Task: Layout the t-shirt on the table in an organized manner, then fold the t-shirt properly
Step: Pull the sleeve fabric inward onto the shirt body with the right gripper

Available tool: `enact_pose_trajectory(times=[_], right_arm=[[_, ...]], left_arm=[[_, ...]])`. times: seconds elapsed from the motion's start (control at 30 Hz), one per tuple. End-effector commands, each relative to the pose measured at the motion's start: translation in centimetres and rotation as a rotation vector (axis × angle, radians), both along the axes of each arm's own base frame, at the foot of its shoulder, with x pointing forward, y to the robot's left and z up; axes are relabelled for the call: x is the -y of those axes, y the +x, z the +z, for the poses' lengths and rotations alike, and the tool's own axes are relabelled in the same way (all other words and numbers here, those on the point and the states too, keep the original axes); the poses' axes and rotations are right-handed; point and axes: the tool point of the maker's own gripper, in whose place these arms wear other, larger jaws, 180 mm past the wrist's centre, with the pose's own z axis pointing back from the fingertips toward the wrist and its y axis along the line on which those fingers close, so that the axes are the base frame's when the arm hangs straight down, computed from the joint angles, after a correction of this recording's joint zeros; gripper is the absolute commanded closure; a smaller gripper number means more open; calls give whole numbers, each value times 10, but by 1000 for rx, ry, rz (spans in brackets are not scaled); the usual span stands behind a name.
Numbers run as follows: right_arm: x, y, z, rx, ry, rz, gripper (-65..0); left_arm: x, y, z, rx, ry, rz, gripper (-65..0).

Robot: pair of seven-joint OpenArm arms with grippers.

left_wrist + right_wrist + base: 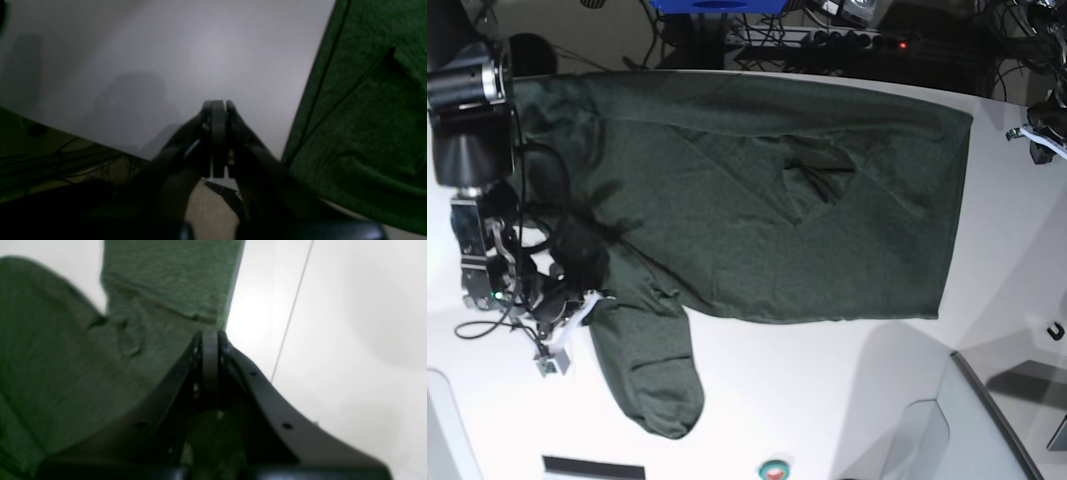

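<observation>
Here, dark green t-shirt (757, 190) lies spread across white table (827, 400), one sleeve (652, 375) trailing toward near edge, likely laid flat ready for folding. Right gripper (210, 336), jaws pressed together, sits at sleeve's edge; whether it pinches fabric, cannot tell. Left gripper (218, 106) fully closed, empty, hovering over bare table beside shirt.

Off-task items you have in view:
- Blue bin (717, 5), at the far top edge behind the table.
- Black power strip (827, 38) with one red light, right of the bin among dark cables.
- Small red-and-green button (773, 469), at the near bottom edge.
- Tangled black cables (50, 160) on a yellowish floor, left of and below the closed fingers.
</observation>
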Motion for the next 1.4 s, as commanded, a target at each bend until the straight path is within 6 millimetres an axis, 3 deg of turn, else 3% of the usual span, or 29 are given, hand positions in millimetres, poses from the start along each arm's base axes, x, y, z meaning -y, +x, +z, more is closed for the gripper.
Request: enact_pose_trajectory(times=[0.0, 0.27, 0.5, 0.83, 0.93, 1.03, 1.1, 1.17, 1.27, 1.37], right_arm=[[-3, 12, 25, 74, 9, 11, 0], [-46, -35, 60, 135, 13, 122, 0], [-79, -79, 64, 137, 65, 170, 0], [-103, -127, 29, 14, 141, 158, 0], [-104, -136, 9, -49, 147, 149, -6], [-107, -147, -7, -135, 144, 153, -110], [-106, -145, -3, -146, 130, 165, -195], [-103, -137, 10, -106, 124, 162, -231], [-81, -99, 38, -2, 112, 98, -230], [-50, -51, 41, 8, 119, 2, -231]], left_arm=[[-9, 7, 14, 32, 34, -8, 0], [-9, 8, 15, 35, 34, -8, 0], [-8, 11, 15, 38, 32, -12, 0], [-6, 12, 15, 38, 31, -16, 0], [-6, 12, 15, 38, 31, -16, 0], [-6, 12, 15, 38, 31, -16, 0], [-7, 12, 15, 39, 31, -15, 0], [-8, 11, 16, 40, 33, -11, 0], [-8, 10, 15, 39, 33, -11, 0], [-8, 9, 14, 34, 33, -11, 0]])
